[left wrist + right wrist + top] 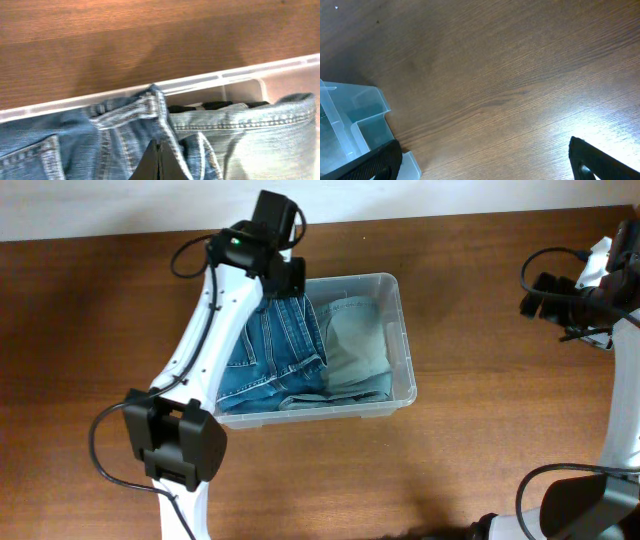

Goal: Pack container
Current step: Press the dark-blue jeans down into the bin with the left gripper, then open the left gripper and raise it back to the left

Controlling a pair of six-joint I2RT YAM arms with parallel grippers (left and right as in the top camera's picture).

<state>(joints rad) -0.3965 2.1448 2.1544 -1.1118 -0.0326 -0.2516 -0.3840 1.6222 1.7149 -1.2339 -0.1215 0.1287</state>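
Observation:
The container point(403, 320) is a clear plastic bin in the middle of the table. Dark blue jeans point(280, 355) lie in its left half and paler jeans point(357, 345) in its right half. My left gripper point(288, 282) hangs near the middle of the bin's back edge. In the left wrist view it point(159, 146) is shut, its tips hovering above the dark jeans' point(75, 145) waistband folds; no cloth shows between them. The waistband reaches up to the container's rim point(240, 75). My right gripper point(485, 167) stands open over bare table to the right of the container point(365, 117), holding nothing.
The wooden table point(480, 460) surrounds the bin. The left arm point(200, 350) stretches from the front left across the bin's left side. The right arm point(590, 290) sits at the far right edge. A dark striped bit point(210, 105) shows behind the pale jeans point(265, 132).

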